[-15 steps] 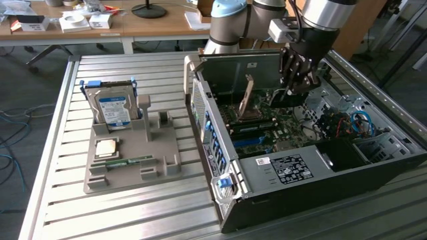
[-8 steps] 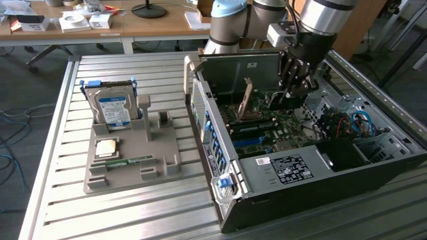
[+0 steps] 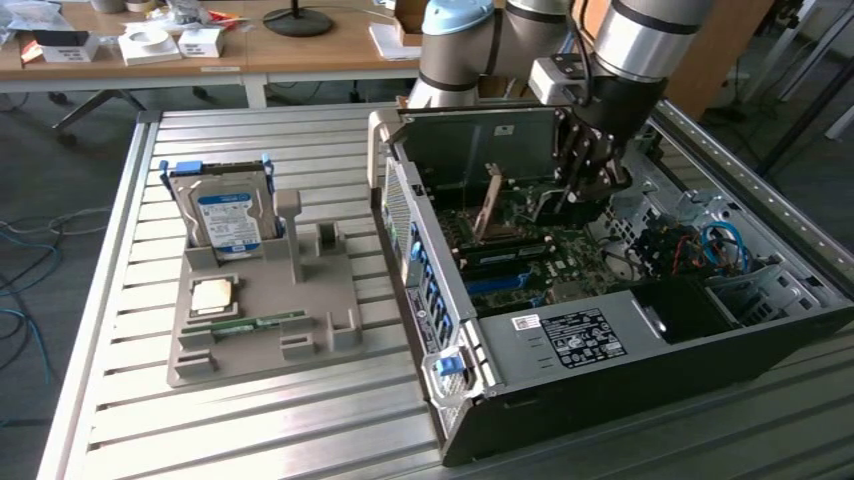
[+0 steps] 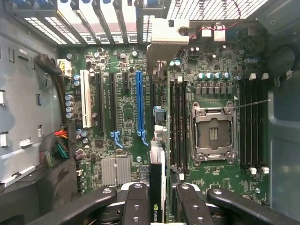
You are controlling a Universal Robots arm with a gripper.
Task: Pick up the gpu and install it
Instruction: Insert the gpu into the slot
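Note:
My gripper point(image 3: 587, 185) reaches down into the open computer case point(image 3: 441, 300), above the green motherboard point(image 3: 534, 255). In the wrist view the gripper point(image 4: 159, 204) is shut on the gpu point(image 4: 157, 176), a thin dark card seen edge-on between the two black fingers point(image 4: 136, 199). A green logo shows on the card's edge. Its pale silver bracket point(image 4: 171, 33) points toward the slotted rear wall of the case. The card hangs above the board, beside the long blue slot point(image 4: 139, 105) and apart from it.
An empty CPU socket point(image 4: 213, 133) and black memory slots point(image 4: 178, 122) lie next to the card's line. Cable bundles point(image 4: 56, 150) crowd one case wall. Outside the case, a grey fixture point(image 3: 307, 330) holds a hard drive point(image 3: 230, 215), a CPU point(image 3: 214, 295) and a memory stick point(image 3: 254, 322).

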